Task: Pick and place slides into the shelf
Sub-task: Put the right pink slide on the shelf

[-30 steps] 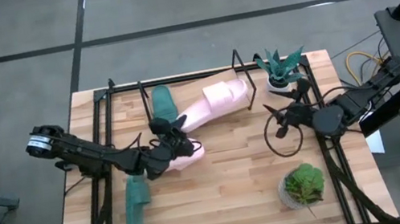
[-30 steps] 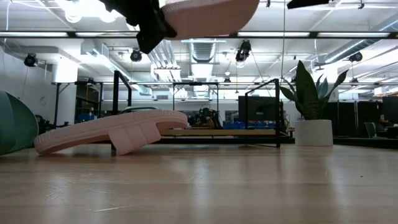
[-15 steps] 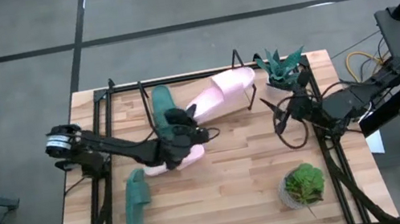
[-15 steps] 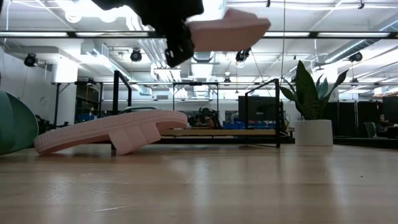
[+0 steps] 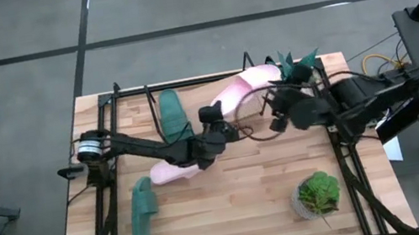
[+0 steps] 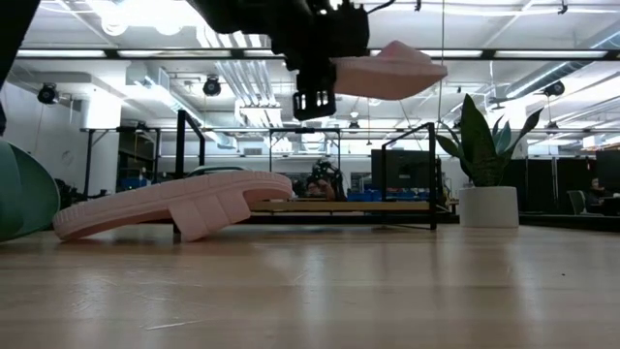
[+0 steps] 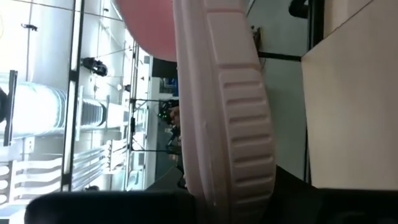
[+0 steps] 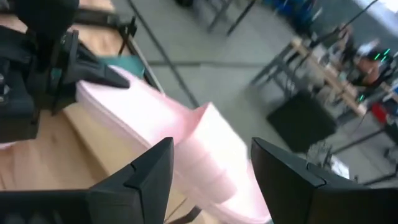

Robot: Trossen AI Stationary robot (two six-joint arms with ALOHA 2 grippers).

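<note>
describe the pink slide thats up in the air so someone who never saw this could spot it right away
Start at the shelf along the table's far edge. In front of its middle, the left end effector holds a pale pink slide off the table, with the open right end effector beside it. The other pink slide lies on the table, and the two remaining slides are teal.

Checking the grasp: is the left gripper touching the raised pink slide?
Touching. The right wrist view shows the left gripper clamped on the raised pink slide; the low view shows it held aloft.

The right pincer (image 5: 271,113) crowds the held pink slide (image 5: 241,92) (spiky plant (image 5: 297,67) beside), while the table's (image 5: 234,216) front lies open.
</note>
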